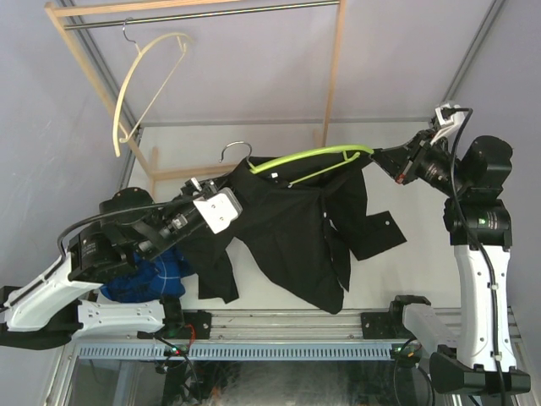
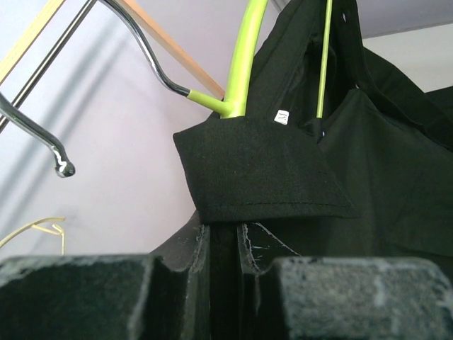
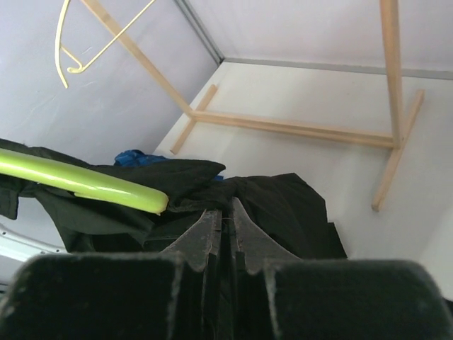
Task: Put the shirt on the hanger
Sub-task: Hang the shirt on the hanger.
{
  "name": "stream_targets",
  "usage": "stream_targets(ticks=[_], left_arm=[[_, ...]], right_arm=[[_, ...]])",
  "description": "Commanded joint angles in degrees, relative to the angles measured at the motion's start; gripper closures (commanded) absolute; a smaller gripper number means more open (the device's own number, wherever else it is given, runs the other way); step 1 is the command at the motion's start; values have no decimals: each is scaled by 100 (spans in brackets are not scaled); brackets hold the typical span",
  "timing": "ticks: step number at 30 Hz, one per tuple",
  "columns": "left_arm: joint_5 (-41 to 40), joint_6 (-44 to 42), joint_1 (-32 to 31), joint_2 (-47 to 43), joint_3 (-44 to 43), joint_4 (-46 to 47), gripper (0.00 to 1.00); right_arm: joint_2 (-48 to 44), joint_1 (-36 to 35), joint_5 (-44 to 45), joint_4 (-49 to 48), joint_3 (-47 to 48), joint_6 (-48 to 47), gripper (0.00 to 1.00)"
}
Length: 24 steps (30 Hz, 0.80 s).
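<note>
**Left wrist view, nearest.** The left gripper pinches a fold of the black shirt just below the collar. Its fingers are blurred and cut off by the lower edge. A white label shows above the collar. The lime-green hanger rises behind the collar, and its thin lower bar disappears into the cloth. The silver hook curves out of the picture and comes back in at the left.

**Right wrist view.** The right gripper is pressed together on a thin edge of black cloth. The grip point itself is dark and hard to make out. One bare end of the hanger lies on the cloth just left of the fingers.

**Overhead view.** The shirt hangs between the two grippers, above the white table. One hanger arm runs bare along its upper edge. The other arm is hidden, whether by cloth or by the left arm cannot be told. A blue garment lies mostly covered beneath the left arm.

**Farthest.** On the wooden rack, a cream hanger hangs from the metal rail. The rack is cut off at the top.
</note>
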State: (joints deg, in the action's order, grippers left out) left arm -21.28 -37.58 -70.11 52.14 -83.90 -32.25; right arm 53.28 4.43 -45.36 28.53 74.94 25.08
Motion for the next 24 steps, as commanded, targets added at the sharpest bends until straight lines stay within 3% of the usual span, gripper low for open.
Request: stream_targets(ticks=[1, 17, 24], left_arm=[[-240, -152, 27, -107, -109, 81, 100], [-24, -91, 32, -157, -66, 126, 100], [-565, -264, 25, -76, 41, 115, 100]], right_arm=[[74, 86, 673, 158, 374, -486, 100], [412, 68, 694, 362, 562, -680, 100], [275, 75, 667, 384, 558, -662, 100]])
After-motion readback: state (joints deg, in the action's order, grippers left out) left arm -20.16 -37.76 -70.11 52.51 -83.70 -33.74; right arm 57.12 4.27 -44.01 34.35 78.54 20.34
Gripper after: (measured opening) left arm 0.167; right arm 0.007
